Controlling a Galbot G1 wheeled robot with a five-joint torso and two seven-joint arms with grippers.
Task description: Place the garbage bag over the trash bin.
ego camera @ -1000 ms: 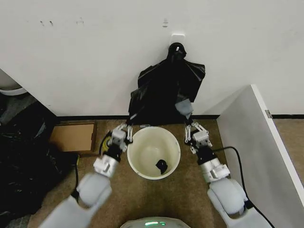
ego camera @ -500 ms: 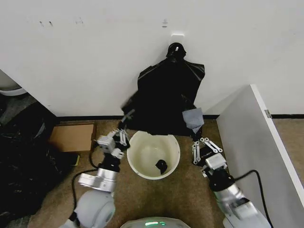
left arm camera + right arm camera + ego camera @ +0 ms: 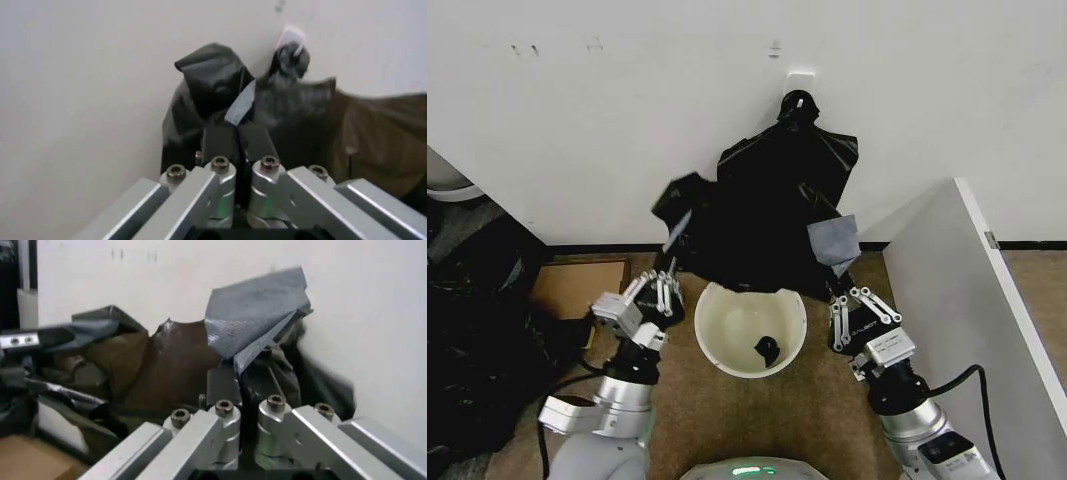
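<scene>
We have the garbage bag [image 3: 772, 215] held up between our grippers behind the trash bin [image 3: 749, 328], its lower edge draped just over the bin's far rim. So the bag is gripped and spread, but not yet over the bin; most of the rim is bare, and a small dark scrap [image 3: 768, 350] lies inside. Our left gripper [image 3: 663, 290], beside the bin, has its jaws closed on one bag corner. Our right gripper [image 3: 852, 310], on the bin's other side, pinches the opposite corner. The wrist views confirm each pinch up close [image 3: 237, 142] [image 3: 243, 382]; the head view alone shows the bin. Whether the bag's mouth is open, we probably cannot judge.
</scene>
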